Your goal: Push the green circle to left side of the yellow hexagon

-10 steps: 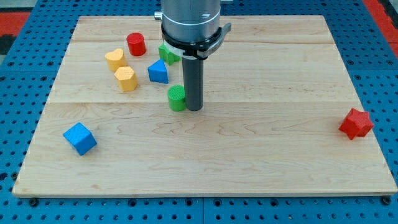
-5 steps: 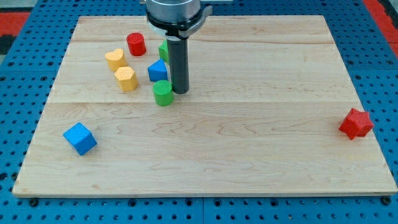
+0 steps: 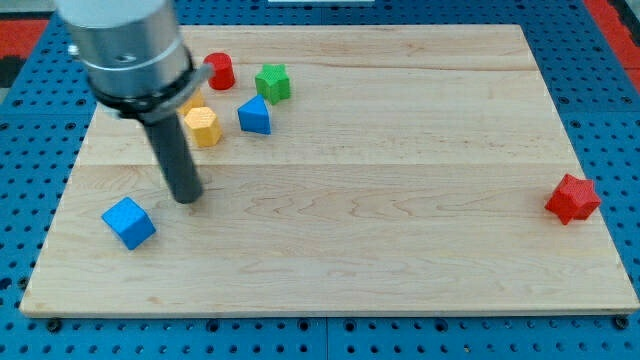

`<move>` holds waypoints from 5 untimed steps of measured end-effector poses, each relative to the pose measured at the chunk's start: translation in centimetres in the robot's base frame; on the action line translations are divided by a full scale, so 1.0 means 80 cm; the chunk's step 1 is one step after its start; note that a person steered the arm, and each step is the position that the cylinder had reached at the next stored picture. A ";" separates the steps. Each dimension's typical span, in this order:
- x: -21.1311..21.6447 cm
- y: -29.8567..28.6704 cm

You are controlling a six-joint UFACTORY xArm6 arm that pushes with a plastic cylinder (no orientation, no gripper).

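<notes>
One pale wooden board [image 3: 400, 200] on blue pegboard [image 3: 620, 120]. Dark rod, no jaws, grips nothing; my tip [image 3: 187, 199] sits just up-right of blue cube [image 3: 128, 222], below yellow hexagon block [image 3: 202, 126]. Green circle block: not visible, poss. hidden behind rod. Near view's top: red cylinder [image 3: 219, 70], green star-like block [image 3: 272, 82], blue triangular block [image 3: 255, 116]. Red star-like block [image 3: 572, 198] far at view's right.
</notes>
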State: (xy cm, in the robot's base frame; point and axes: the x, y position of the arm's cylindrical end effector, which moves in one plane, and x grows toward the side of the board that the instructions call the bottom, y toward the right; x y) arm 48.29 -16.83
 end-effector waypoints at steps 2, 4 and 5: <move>-0.037 -0.055; -0.070 -0.048; -0.070 -0.012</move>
